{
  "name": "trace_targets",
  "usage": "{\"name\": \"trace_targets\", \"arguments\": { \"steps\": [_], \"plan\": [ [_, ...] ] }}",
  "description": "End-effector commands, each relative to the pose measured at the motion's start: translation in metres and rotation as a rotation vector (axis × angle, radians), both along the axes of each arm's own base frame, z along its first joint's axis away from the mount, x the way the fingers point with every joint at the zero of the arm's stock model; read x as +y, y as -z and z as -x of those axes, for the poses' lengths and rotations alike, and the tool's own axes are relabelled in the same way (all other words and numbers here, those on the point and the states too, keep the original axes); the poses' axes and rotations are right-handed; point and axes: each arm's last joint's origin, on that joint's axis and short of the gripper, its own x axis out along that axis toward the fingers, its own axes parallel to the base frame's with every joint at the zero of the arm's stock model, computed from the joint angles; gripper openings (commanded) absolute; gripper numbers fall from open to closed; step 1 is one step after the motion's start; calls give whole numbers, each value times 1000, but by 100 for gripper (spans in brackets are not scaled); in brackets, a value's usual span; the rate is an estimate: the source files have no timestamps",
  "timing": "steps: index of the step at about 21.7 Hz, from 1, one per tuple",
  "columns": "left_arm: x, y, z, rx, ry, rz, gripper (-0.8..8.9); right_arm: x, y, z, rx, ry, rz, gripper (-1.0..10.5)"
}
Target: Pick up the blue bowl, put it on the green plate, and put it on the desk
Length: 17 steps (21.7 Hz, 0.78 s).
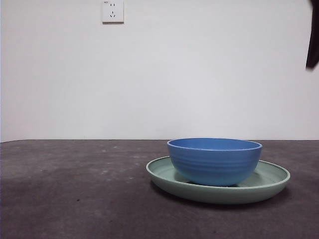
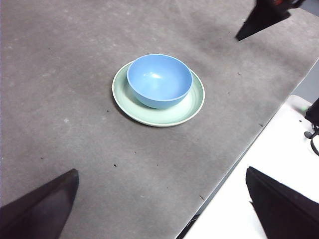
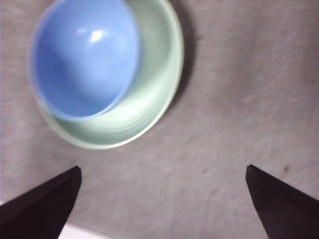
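The blue bowl (image 1: 214, 160) (image 2: 159, 79) (image 3: 82, 57) stands upright inside the green plate (image 1: 271, 181) (image 2: 194, 102) (image 3: 159, 84), which lies flat on the desk (image 1: 75, 189), right of the middle. My right gripper (image 3: 162, 168) hovers open above the desk just beside the plate, holding nothing; its view is blurred. It shows as a dark tip (image 2: 261, 20) in the left wrist view and as a black tip (image 1: 313, 35) at the front view's top right corner. My left gripper (image 2: 161, 172) hangs open and empty, well back from the plate.
The desk's edge runs diagonally in the left wrist view, with a white surface (image 2: 279, 149) and a black cable (image 2: 313, 132) beyond it. A white wall with a socket (image 1: 112, 11) stands behind the desk.
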Motion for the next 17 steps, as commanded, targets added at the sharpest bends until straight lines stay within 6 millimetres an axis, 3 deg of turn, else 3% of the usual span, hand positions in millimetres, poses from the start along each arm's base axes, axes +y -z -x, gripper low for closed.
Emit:
{"name": "trace_targets", "arguments": {
  "steps": [1,10,14,17],
  "plan": [
    [-1,-4,0,-15,15,13,688,3,6,-18,-12,-46,31,578],
    [-1,-4,0,-13,14,14,688,12,53,-77,20,-78,78,431],
    [-1,-4,0,-13,14,14,688,15,78,-96,56,-80,80,423],
    [-1,-4,0,-14,14,14,688,19,92,-103,82,-89,78,348]
  ]
}}
